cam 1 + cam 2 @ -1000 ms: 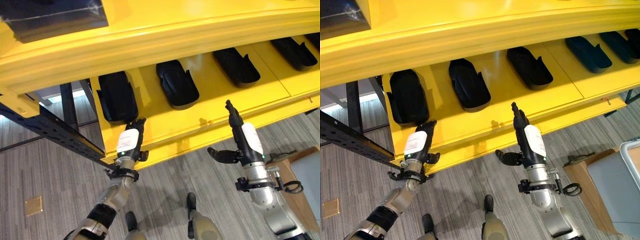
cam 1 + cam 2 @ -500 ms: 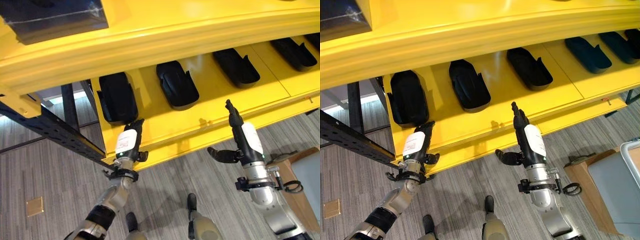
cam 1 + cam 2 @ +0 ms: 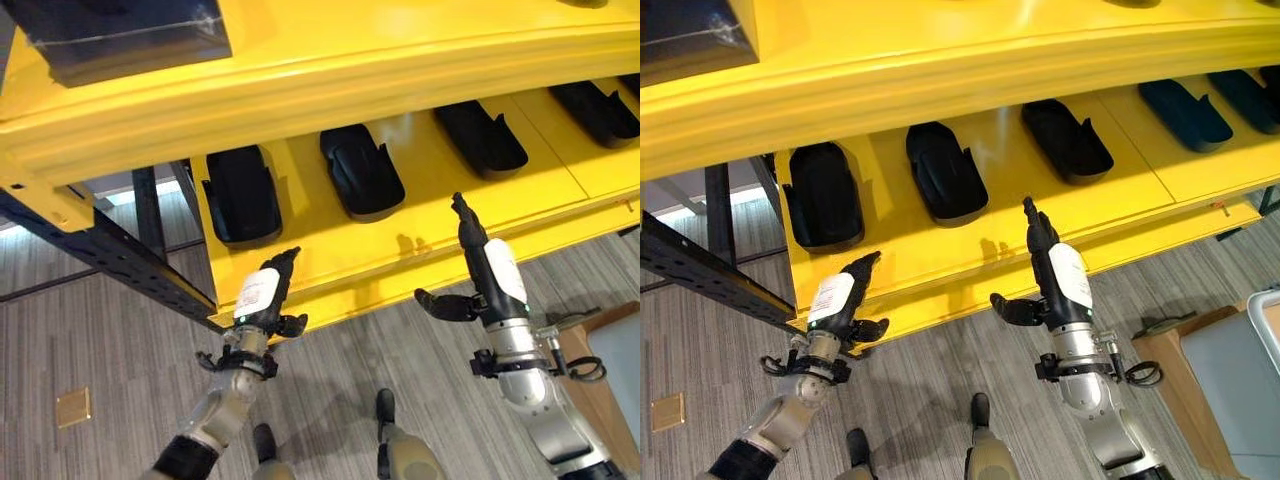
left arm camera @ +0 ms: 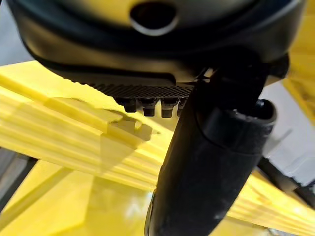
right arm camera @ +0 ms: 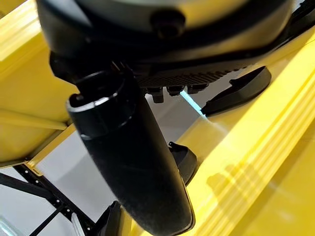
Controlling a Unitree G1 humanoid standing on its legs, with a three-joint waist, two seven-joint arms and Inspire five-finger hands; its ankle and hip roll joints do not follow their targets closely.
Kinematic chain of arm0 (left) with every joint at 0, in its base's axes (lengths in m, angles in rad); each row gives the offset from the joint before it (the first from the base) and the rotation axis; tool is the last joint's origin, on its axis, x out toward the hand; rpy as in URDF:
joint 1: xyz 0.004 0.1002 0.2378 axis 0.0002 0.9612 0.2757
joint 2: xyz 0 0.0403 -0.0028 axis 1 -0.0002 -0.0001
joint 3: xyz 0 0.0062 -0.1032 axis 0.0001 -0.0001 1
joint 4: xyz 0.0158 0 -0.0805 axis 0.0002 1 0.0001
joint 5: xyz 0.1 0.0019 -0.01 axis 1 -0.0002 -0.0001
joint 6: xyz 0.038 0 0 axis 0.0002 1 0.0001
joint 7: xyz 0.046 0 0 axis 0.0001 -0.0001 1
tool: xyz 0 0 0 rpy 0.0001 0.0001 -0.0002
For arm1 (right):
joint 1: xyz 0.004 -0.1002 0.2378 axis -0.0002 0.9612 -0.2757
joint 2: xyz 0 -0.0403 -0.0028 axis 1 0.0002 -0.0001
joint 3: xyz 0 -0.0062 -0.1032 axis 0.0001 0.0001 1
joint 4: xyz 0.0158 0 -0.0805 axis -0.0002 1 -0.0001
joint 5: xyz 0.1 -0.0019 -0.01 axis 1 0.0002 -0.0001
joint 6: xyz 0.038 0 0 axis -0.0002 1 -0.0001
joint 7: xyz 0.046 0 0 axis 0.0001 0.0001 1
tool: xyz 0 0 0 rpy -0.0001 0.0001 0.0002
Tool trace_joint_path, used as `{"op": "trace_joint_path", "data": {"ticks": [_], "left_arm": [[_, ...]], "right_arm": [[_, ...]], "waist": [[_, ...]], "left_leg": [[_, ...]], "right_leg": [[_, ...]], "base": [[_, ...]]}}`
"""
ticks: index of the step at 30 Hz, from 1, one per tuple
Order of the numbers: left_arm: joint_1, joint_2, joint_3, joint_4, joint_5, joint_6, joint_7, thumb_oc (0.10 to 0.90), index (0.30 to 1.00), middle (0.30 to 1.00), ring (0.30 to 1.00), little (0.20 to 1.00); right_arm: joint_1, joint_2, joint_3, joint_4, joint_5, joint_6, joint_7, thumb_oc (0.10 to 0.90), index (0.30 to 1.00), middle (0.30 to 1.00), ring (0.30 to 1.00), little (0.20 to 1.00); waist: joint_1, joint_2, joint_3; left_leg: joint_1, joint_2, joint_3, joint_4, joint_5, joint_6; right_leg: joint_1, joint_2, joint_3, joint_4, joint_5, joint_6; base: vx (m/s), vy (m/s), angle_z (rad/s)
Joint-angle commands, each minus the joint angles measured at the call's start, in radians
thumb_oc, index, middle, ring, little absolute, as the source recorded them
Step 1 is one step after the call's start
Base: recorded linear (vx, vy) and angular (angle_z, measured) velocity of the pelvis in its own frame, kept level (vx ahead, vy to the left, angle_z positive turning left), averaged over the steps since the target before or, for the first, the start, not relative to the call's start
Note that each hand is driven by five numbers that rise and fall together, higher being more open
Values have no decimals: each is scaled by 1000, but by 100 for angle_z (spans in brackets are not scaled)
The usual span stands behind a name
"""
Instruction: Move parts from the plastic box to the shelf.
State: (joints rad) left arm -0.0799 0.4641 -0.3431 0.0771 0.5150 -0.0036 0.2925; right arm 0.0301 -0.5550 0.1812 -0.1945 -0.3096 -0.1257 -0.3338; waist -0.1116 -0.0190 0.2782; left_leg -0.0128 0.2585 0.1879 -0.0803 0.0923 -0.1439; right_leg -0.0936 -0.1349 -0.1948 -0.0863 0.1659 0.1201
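Several black moulded parts lie in a row on the lower yellow shelf [image 3: 420,235]: one at the left [image 3: 240,195], one beside it [image 3: 362,172], another further right [image 3: 480,138], and one at the far right [image 3: 592,108]. My left hand [image 3: 258,295] is held over the shelf's front lip, near the leftmost part, fingers straight and empty. My right hand [image 3: 497,275] points up at the shelf's front edge with straight fingers and thumb spread, holding nothing. In the right wrist view two of the black parts [image 5: 236,91] show past the thumb [image 5: 133,162].
A dark box [image 3: 120,35] sits on the upper yellow shelf at the left. A black perforated beam [image 3: 110,260] runs diagonally at the left. At the right edge stands a pale plastic bin [image 3: 1240,355] on a wooden stand. Grey carpet lies below.
My left hand has risen slightly. The right hand has stayed put. The view has shifted a little.
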Motion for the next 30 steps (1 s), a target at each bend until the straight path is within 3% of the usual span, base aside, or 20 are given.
{"op": "trace_joint_path", "data": {"ticks": [1, 2, 3, 5, 9, 14, 17, 24, 30], "left_arm": [[-46, 67, 61, -117, -86, -143, 1, 900, 1000, 1000, 1000, 1000], [0, 76, 79, -176, -184, -183, -34, 900, 1000, 1000, 1000, 1000], [5, 79, 83, -182, -190, -183, -39, 900, 1000, 1000, 1000, 1000], [87, 79, 118, -264, -479, -251, -106, 900, 1000, 1000, 1000, 1000], [176, 8, 147, -267, -942, -267, -226, 900, 1000, 1000, 1000, 1000], [250, -26, 170, -249, -1168, -253, -346, 900, 1000, 1000, 1000, 1000], [280, -89, 196, -202, -1271, -242, -360, 900, 1000, 1000, 1000, 1000], [321, -155, 280, -160, -1280, -259, -328, 900, 1000, 1000, 1000, 1000], [318, -159, 295, -127, -1250, -250, -313, 900, 1000, 1000, 1000, 1000]], "right_arm": [[-84, 9, -80, -128, 13, -75, -56, 900, 1000, 1000, 1000, 1000], [-82, 11, -85, -136, 20, -83, -51, 900, 1000, 1000, 1000, 1000], [-81, 11, -84, -137, 21, -83, -50, 900, 1000, 1000, 1000, 1000], [-76, 11, -85, -151, 49, -99, -34, 900, 1000, 1000, 1000, 1000], [-55, 18, -73, -147, 95, -114, 2, 900, 1000, 1000, 1000, 1000], [-29, 20, -67, -117, 163, -137, 60, 900, 1000, 1000, 1000, 1000], [-8, 28, -72, -100, 215, -147, 91, 900, 1000, 1000, 1000, 1000], [38, 72, -65, -46, 395, -151, 165, 900, 1000, 1000, 1000, 1000], [45, 73, -62, -29, 405, -133, 187, 900, 1000, 1000, 1000, 1000]], "waist": [[-5, -43, -36], [-1, -39, -40], [-2, -39, -41], [5, -31, -55], [17, -25, -78], [32, -17, -112], [45, -13, -134], [63, -8, -189], [65, -4, -216]], "left_leg": [[94, -9, 10, -7, -47, 1], [94, -9, 8, -7, -47, 2], [94, -9, 8, -7, -47, 2], [97, -10, 4, -7, -45, 3], [98, -8, -10, -7, -40, 2], [87, -1, -42, -7, -26, -5], [70, 4, -64, -7, -11, -12], [57, 12, -93, -7, 3, -14], [65, 6, -101, -7, -3, -11]], "right_leg": [[32, -7, -30, 59, -84, 17], [36, -7, -29, 56, -83, 17], [36, -7, -29, 56, -83, 17], [45, -6, -32, 52, -82, 17], [63, -7, -46, 50, -85, 15], [90, 1, -77, 39, -92, 11], [99, 10, -95, 22, -92, 8], [117, 24, -111, -1, -96, 2], [132, 17, -113, -1, -98, 4]], "base": [[-17, 4, 5], [-6, 4, 4], [-11, 8, 3], [0, 0, 0], [-12, -10, 4], [-24, -27, 15], [-56, -31, 26], [-40, -2, 15], [-1, 35, 2]]}}
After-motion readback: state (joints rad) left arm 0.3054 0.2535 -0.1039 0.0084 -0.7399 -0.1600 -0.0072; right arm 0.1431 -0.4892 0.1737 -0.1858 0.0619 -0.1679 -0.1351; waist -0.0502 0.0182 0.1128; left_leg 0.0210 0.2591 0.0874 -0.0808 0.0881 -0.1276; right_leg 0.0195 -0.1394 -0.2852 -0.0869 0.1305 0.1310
